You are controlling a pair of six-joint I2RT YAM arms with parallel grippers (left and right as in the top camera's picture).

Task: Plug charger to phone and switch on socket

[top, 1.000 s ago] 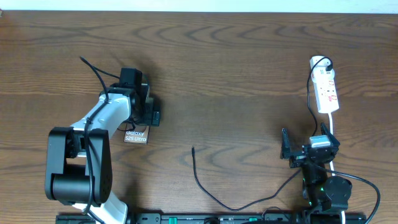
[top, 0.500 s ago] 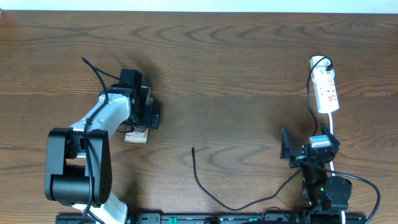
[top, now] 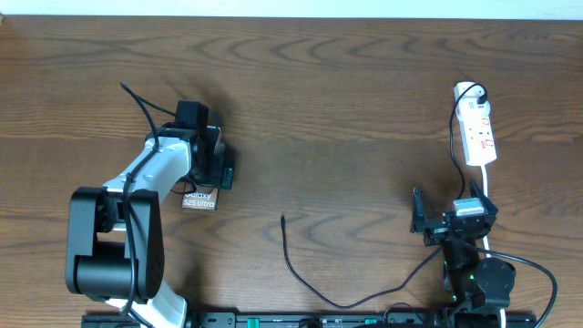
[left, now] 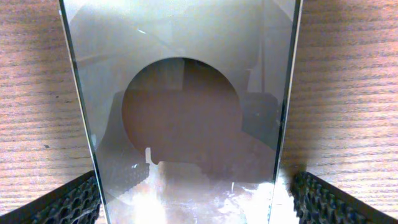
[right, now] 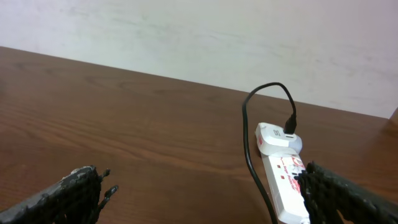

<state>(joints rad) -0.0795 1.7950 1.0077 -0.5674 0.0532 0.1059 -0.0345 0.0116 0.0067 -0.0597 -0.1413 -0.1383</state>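
The phone (top: 199, 200) lies flat on the table at the left, its white lettered end showing. In the left wrist view its glossy face (left: 186, 93) fills the frame. My left gripper (top: 206, 171) is down over it, open, with a finger on each long side (left: 196, 202) and a small gap at the right edge. The charger cable (top: 301, 278) curves across the front, its bare tip (top: 282, 218) lying free mid-table. It runs to the white adapter (top: 467, 91) plugged into the socket (top: 479, 137) at the far right. My right gripper (top: 454, 210) is open and empty, facing the socket (right: 287, 186).
A pale wall (right: 217, 37) stands behind the table's far edge. The socket's white cord (top: 489, 187) runs down past my right arm. A thick black arm cable (top: 137, 100) loops by my left wrist.
My left gripper has shifted very slightly over the phone. The right arm, cable and socket have not moved.
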